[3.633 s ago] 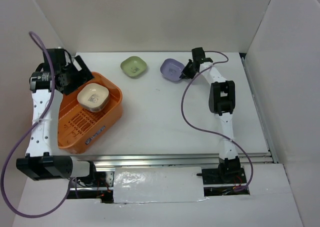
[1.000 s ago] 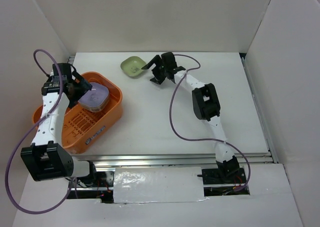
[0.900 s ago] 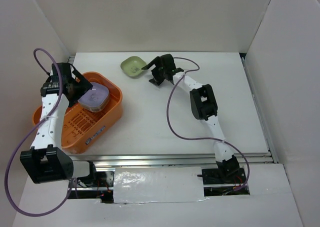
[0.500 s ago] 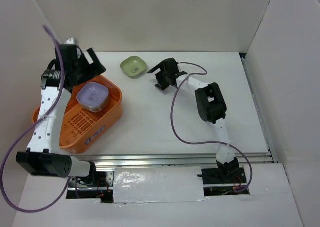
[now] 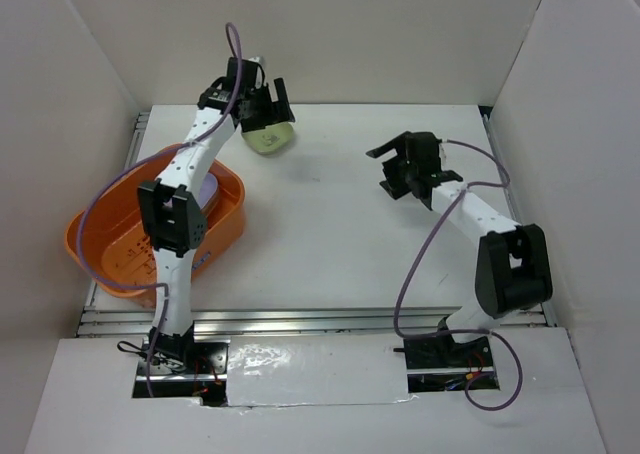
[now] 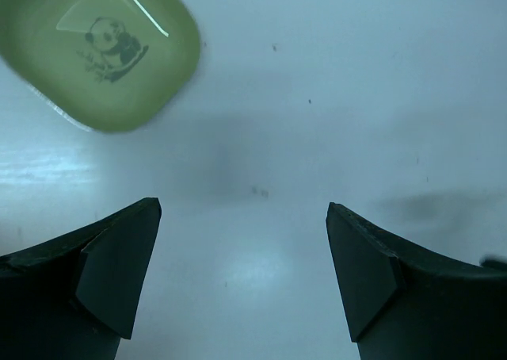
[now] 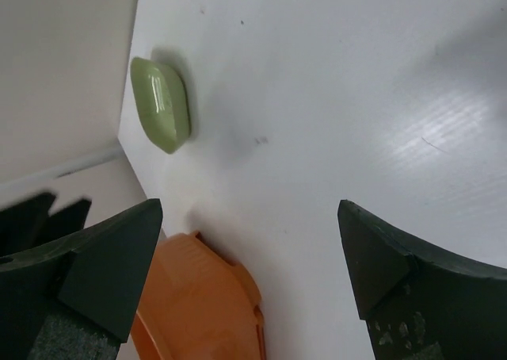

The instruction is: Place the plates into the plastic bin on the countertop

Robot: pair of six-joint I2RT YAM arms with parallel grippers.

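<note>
A pastel green plate with a grey panda print lies on the white countertop at the back. My left gripper hovers open just behind it; in the left wrist view the green plate lies up and to the left of the empty open left gripper. The orange plastic bin stands at the left. A lilac plate lies in it, mostly hidden by my left arm. My right gripper is open and empty over the table's right half. The right wrist view shows the green plate and the bin beyond the right gripper.
White walls close in the table at the back and on both sides. A metal rail runs along the front edge. Purple cables loop from both arms, the left one over the bin.
My left arm has swung from over the bin to the back, above the green plate. My right gripper has drawn back to the right, away from that plate. The left stayed open; the right has opened.
</note>
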